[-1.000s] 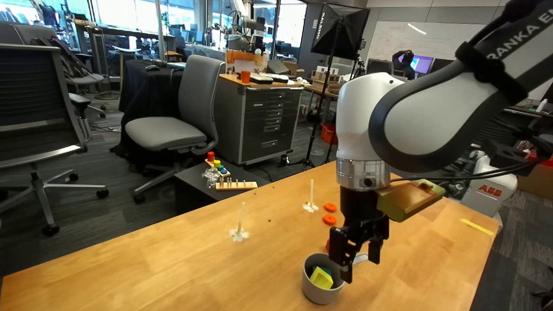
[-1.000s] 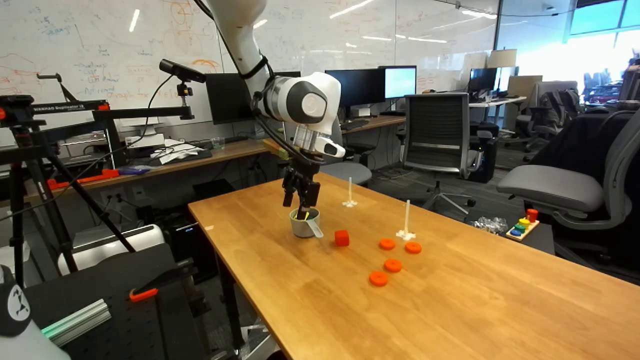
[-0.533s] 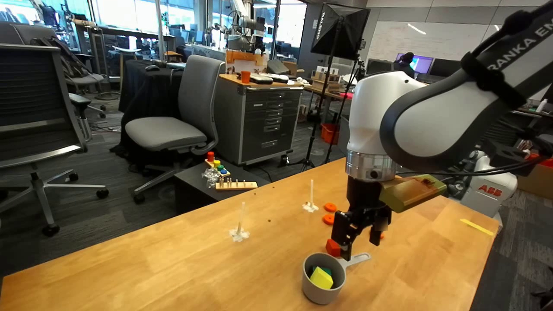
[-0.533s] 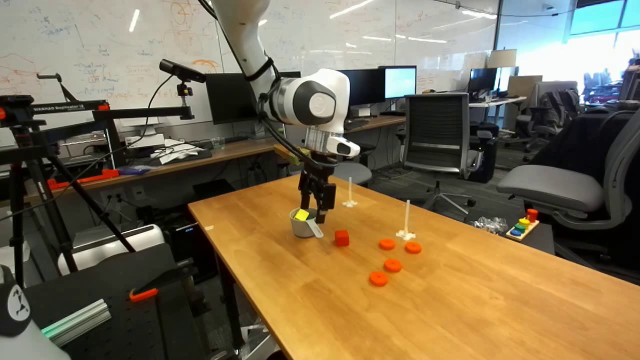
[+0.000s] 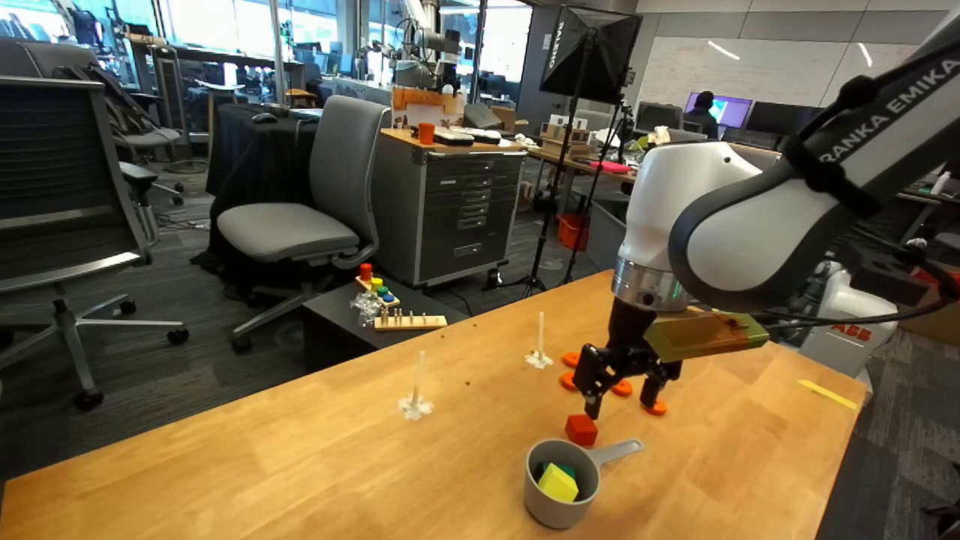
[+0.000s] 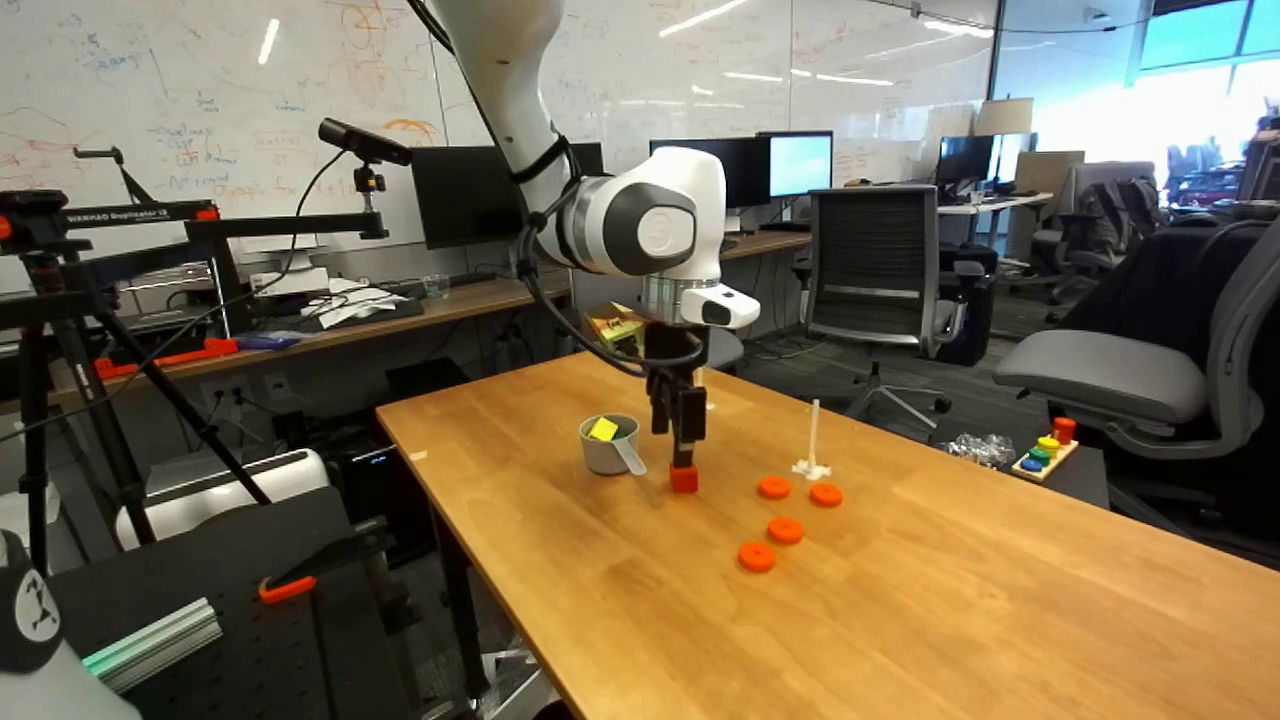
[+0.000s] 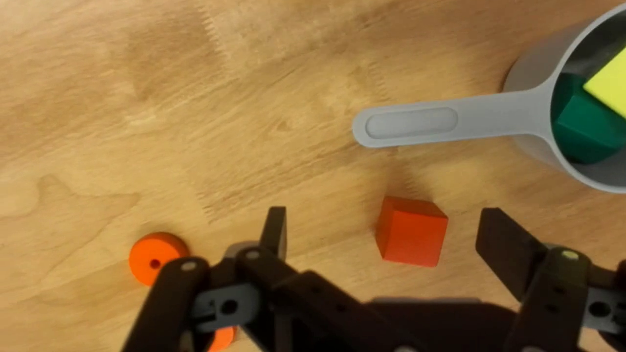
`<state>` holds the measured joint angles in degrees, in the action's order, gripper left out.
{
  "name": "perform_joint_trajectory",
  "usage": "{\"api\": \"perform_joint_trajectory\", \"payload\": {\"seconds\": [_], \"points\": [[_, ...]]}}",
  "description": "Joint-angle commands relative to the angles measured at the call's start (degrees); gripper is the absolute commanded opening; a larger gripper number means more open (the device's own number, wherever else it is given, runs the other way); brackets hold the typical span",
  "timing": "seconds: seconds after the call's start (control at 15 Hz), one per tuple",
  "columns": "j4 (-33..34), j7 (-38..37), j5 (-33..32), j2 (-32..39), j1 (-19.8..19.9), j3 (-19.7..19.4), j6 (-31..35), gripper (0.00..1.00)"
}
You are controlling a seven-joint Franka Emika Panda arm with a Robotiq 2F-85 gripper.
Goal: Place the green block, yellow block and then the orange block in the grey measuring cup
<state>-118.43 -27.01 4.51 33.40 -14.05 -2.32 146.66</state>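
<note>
The grey measuring cup (image 5: 553, 511) stands upright on the table, and it also shows in an exterior view (image 6: 604, 461). Its handle (image 7: 415, 123) points left in the wrist view. The yellow block (image 5: 558, 482) and the dark-green block (image 7: 589, 124) lie inside the cup, the yellow one partly over the green one. The orange block (image 7: 414, 234), orange-red, sits on the table beside the cup, near the handle. My gripper (image 7: 385, 212) is open and empty above the orange block. In the wrist view the block shows between the fingers, nearer the right one, touching neither.
Several flat orange discs (image 6: 786, 530) lie on the table past the orange block. Two thin white pegs (image 5: 541, 337) stand upright on taped bases. A yellow tape strip (image 5: 827, 394) lies near a table edge.
My gripper has moved away from the cup, where one finger was over or in it, to above the orange block. The cup and blocks have not moved.
</note>
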Motion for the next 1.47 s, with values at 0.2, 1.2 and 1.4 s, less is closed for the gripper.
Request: {"api": "perform_joint_trajectory", "payload": {"seconds": [0.2,1.2,1.4], "points": [[1.44,-2.03,0.58,3.82,-0.55,-0.07,6.98,1.0],[11.21,0.76,3.42,11.94,1.16,2.59,5.89,0.18],[11.25,1.63,4.81,11.42,2.4,3.79,5.57,0.17]]}}
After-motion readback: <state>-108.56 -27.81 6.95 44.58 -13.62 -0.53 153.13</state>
